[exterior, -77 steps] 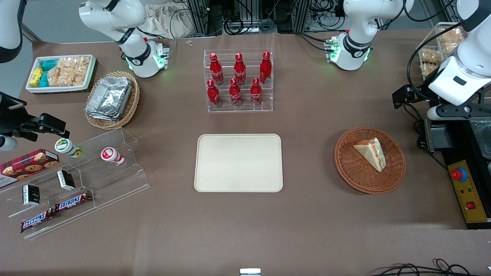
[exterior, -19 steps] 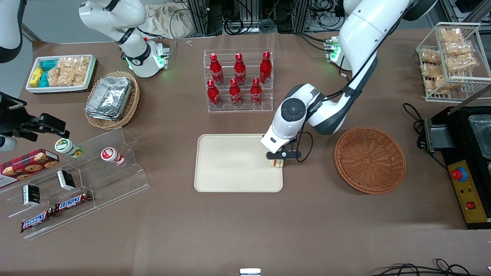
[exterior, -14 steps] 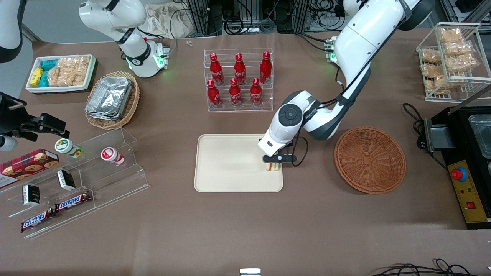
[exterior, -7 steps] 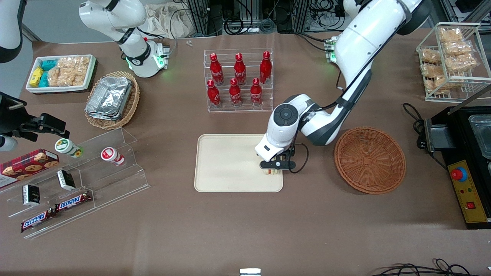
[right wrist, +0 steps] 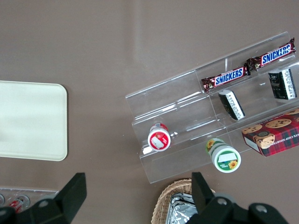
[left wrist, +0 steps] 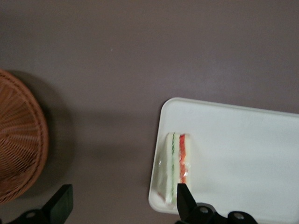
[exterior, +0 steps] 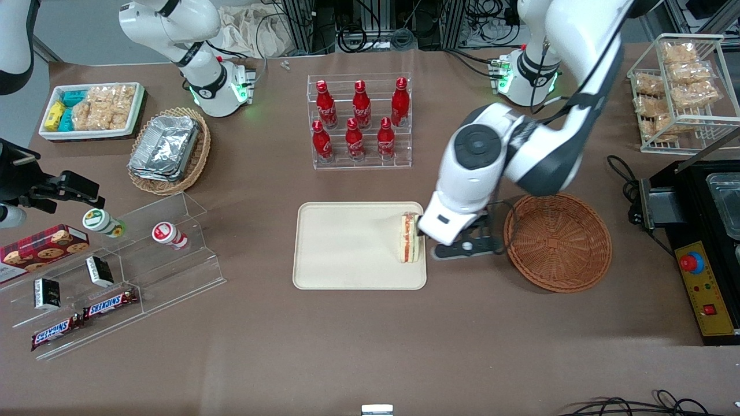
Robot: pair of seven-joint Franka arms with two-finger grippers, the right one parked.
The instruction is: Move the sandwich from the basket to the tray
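Standing on its edge, the sandwich [exterior: 409,237] [left wrist: 174,166] rests on the cream tray [exterior: 347,245] [left wrist: 243,154], at the tray's end nearest the round wicker basket [exterior: 558,241] [left wrist: 18,140]. The gripper [exterior: 464,248] [left wrist: 122,205] hangs above the bare table [exterior: 370,341] between tray and basket, fingers [left wrist: 185,198] spread wide, holding nothing.

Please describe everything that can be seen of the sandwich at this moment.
The sandwich is a wedge of pale white bread with a red and a green filling stripe, apparently in clear wrap. It stands on edge on the cream tray, at the tray's end nearest the wicker basket. Nothing grips it: the open gripper hangs above the table between tray and basket.
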